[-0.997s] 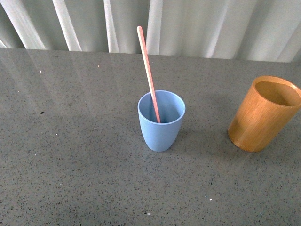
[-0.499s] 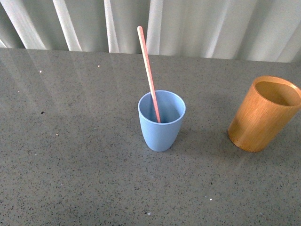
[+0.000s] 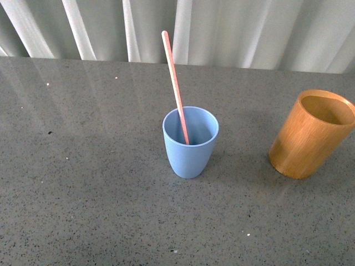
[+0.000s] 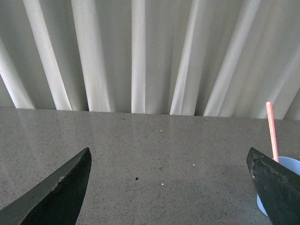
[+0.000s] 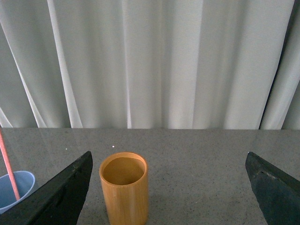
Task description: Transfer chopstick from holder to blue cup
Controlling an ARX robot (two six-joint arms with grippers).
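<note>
The pink-red chopstick (image 3: 176, 87) stands in the light blue cup (image 3: 189, 149) at the table's middle, leaning back and to the left. The orange-brown wooden holder (image 3: 308, 136) stands upright and looks empty at the right. Neither arm shows in the front view. In the left wrist view my left gripper (image 4: 169, 187) is open and empty over bare table, with the cup (image 4: 281, 164) and the chopstick (image 4: 272, 131) beside one finger. In the right wrist view my right gripper (image 5: 168, 187) is open and empty, with the holder (image 5: 124, 187) ahead of it, and the cup (image 5: 16, 187) and the chopstick (image 5: 9, 171) at the edge.
The grey speckled table (image 3: 83, 183) runs back to a pale pleated curtain (image 3: 222, 27). The cup and the holder stand about a cup's width apart.
</note>
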